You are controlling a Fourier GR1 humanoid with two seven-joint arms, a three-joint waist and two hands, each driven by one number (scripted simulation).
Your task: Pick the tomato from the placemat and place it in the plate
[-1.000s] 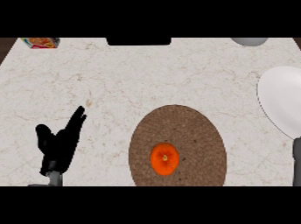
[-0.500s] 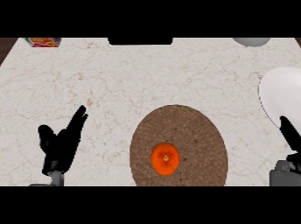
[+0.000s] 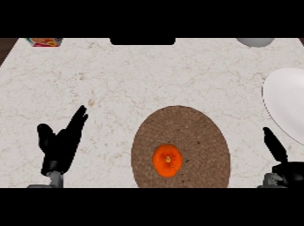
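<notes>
An orange-red tomato [image 3: 168, 160] lies on the lower half of a round brown woven placemat [image 3: 180, 128] near the counter's front edge. A white plate [image 3: 293, 106] sits at the right edge, partly cut off by the frame. My left hand [image 3: 60, 143] rests open at the lower left, fingers pointing up, well left of the placemat. My right hand [image 3: 293, 170] shows at the lower right corner, below the plate and right of the placemat, with one finger [image 3: 275, 143] sticking up; it holds nothing.
The pale marble counter [image 3: 135, 84] spreads between the hands. At the back edge stand a colourful packet [image 3: 45, 42] at the left, a dark object [image 3: 143, 41] in the middle and a grey bowl [image 3: 255, 42] at the right.
My right hand has dropped lower and moved slightly left, away from the plate. The left hand has barely shifted. The tomato has not moved.
</notes>
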